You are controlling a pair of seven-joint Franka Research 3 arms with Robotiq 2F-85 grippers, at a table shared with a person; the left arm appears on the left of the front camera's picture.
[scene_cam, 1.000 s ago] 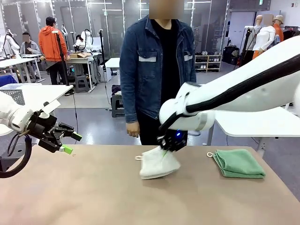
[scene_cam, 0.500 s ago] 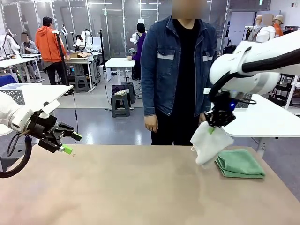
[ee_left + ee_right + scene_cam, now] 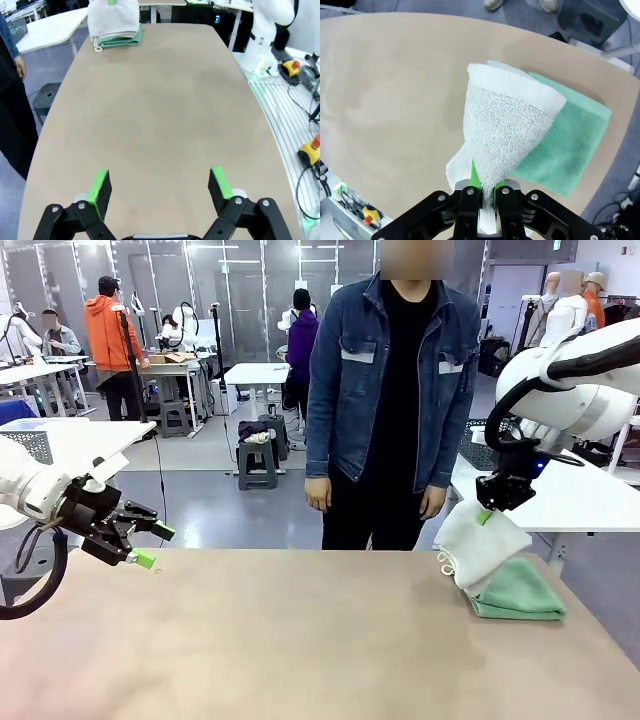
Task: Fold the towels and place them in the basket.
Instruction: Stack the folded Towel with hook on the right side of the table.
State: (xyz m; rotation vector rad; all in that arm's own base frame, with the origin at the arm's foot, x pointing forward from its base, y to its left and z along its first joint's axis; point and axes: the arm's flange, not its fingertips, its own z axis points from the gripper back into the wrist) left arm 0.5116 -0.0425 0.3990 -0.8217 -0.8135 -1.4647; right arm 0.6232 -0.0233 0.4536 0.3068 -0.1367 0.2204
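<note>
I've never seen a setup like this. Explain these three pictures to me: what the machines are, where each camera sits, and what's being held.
Two white robot arms work at a tan table, with a person standing at the far side. The wide picture comes from a fixed camera between the arms. The other two come from cameras on the arms' wrists, looking along each gripper.

The left gripper hangs open over bare table, holding nothing. The right gripper is shut on a folded off-white towel, which hangs from it above a folded mint green towel lying near the table's right end. From the front, the white towel's lower edge seems to reach the green one.
</note>
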